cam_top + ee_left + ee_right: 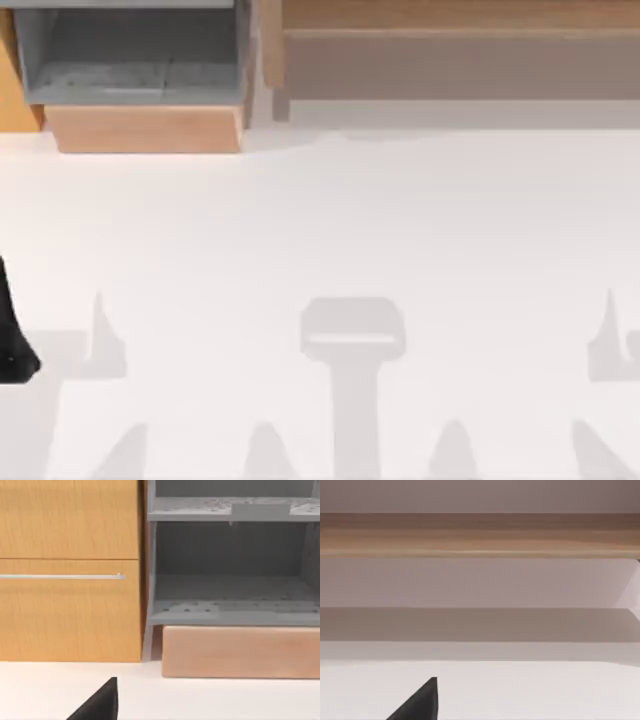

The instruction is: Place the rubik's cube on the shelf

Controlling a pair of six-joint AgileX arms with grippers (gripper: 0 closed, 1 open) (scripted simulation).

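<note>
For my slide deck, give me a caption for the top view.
White table with a grey shelf unit at back left and the wooden shelf at back right.

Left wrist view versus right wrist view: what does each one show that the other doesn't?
Left wrist view: an orange wood cabinet front with a thin metal handle, and the grey shelf unit with its wood front. Right wrist view: the long light-brown shelf and the shadowed open space beneath it. Both: white table and a dark fingertip.
</note>
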